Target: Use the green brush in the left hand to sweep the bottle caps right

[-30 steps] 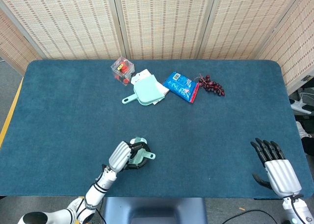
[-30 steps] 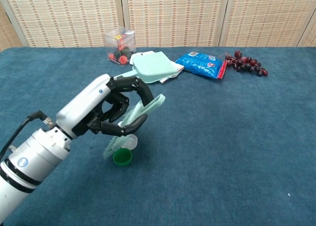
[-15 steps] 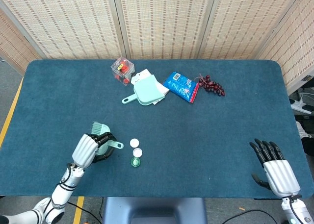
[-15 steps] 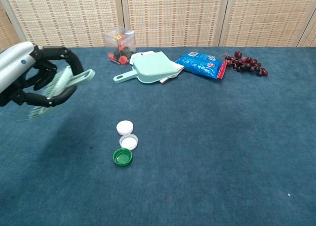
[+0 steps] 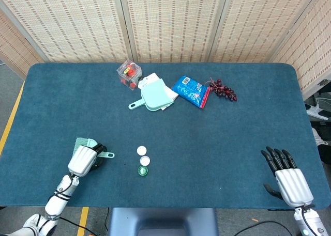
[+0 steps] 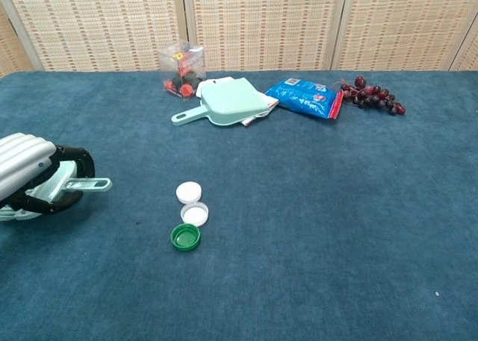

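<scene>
Three bottle caps lie in a short column near the table's front: a white cap (image 5: 141, 151) (image 6: 189, 192), a second white cap (image 5: 145, 160) (image 6: 195, 214) and a green cap (image 5: 143, 170) (image 6: 185, 237). My left hand (image 5: 83, 160) (image 6: 31, 177) grips the green brush (image 5: 91, 148) (image 6: 71, 186) well to the left of the caps, its handle pointing right toward them and its bristles at the hand's far side. At the front right edge of the table my right hand (image 5: 287, 176) hangs open with straight fingers, holding nothing; the chest view does not show it.
At the back of the table sit a clear box with red items (image 5: 129, 73) (image 6: 181, 68), a mint dustpan (image 5: 153, 96) (image 6: 226, 101) on white paper, a blue snack bag (image 5: 191, 91) (image 6: 305, 97) and a bunch of dark grapes (image 5: 223, 89) (image 6: 371, 95).
My left hand has carried the brush from over the caps far to the left and down toward the table. The caps, once covered, now show. The right hand barely moved.
</scene>
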You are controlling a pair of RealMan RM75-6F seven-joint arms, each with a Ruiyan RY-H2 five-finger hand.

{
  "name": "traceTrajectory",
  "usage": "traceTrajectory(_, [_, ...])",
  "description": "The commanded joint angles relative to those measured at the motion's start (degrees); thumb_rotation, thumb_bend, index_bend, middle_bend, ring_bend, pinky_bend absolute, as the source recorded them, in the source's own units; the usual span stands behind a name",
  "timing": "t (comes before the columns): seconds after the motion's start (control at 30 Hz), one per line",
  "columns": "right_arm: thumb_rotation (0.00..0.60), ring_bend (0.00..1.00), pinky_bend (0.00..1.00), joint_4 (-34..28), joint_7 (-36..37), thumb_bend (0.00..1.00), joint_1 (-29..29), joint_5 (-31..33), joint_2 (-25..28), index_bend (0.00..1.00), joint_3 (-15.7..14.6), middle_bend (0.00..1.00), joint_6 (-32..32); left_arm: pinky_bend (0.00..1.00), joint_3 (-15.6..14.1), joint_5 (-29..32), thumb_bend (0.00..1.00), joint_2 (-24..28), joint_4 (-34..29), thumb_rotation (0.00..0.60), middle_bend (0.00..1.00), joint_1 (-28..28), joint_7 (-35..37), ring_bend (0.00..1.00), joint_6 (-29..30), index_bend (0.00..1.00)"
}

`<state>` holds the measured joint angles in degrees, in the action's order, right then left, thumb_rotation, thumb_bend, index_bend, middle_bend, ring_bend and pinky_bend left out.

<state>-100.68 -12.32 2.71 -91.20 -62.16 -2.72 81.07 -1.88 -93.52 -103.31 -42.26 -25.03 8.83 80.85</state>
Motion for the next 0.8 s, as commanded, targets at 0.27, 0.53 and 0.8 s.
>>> traceTrajectory(0.27, [0.600, 0.00, 0.00, -0.3, -1.0, 0.19, -0.2, -0.2, -0.3, 0.00, -0.2, 0.00, 0.1, 0.92, 0.5, 1.6, 0.32, 4.4, -9.7, 0.600, 0.00, -0.3, 3.7, 0.73, -3.1, 0.00])
traceTrajectory(0.53, [0.600, 0.00, 0.00, -0.5, -1.2, 0.19, -1.0, 1.2, 0.4, 0.00, 0.7, 0.00, 1.8, 0.21, -5.0, -0.7, 0.34, 26.0, -37.9, 0.600, 0.00, 9.0, -5.0, 0.00, 8.4, 0.00])
traceTrajectory(0.8, [0.600, 0.00, 0.00, -1.1, -1.8, 0.19, -1.4, 1.5, 0.4, 0.00, 1.1, 0.00, 2.7, 0.06, -5.5, -1.7, 0.38, 28.8, -35.7, 0.600, 0.00, 17.4, -7.2, 0.00, 19.0, 0.00])
